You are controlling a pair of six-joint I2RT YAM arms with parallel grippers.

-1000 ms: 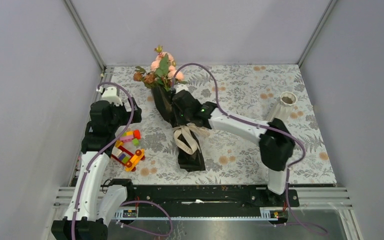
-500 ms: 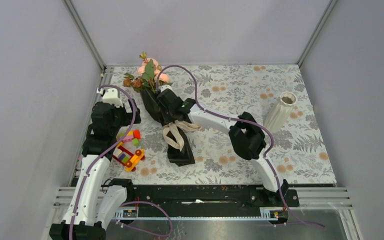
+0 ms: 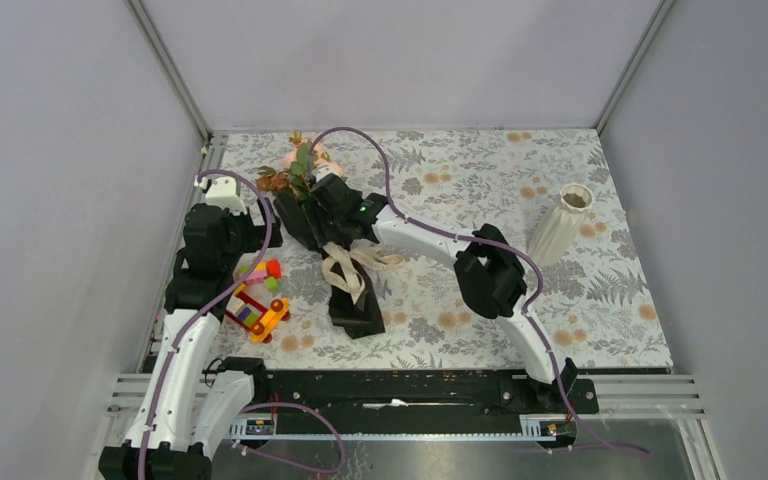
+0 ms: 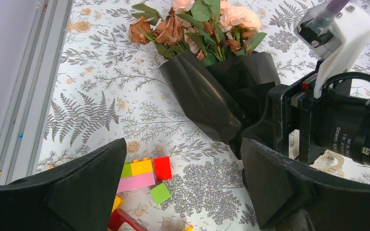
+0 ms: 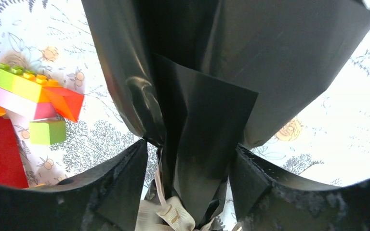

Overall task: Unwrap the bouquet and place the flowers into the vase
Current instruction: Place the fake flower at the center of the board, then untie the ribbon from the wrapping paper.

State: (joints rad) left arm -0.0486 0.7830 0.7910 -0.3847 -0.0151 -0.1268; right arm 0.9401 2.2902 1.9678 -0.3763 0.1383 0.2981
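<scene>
Nearest us, the toy-block car (image 3: 257, 300) sits on the floral desk (image 3: 610, 320) at the left, close to the left arm. Just right of it lies the bouquet (image 3: 356, 308), pointed tip toward the near edge and mouth toward the far-left corner, black wrap on. The cream ribbon (image 3: 352, 265) is around its middle with loose loops spilling to the right. The left end effector (image 4: 183, 144) hovers over the desk between the blocks and the wrap, fingers wide apart, gripping nothing. The right end effector (image 5: 190, 144) reaches in from the right onto the upper half of the cone. Its fingers are spread to either side of the narrow part of the paper just above the ribbon, and a sliver of desk shows beside one finger. We see it straddling the wrap, not squeezing it. Further back, the flowers (image 4: 207, 19), peach-pink roses with brownish blooms and green leaves, stick out of the wrap's mouth near the far-left corner. The vase (image 3: 560, 225) stands upright on the far right, well apart from the bouquet, with nothing we can make out in its mouth.
</scene>
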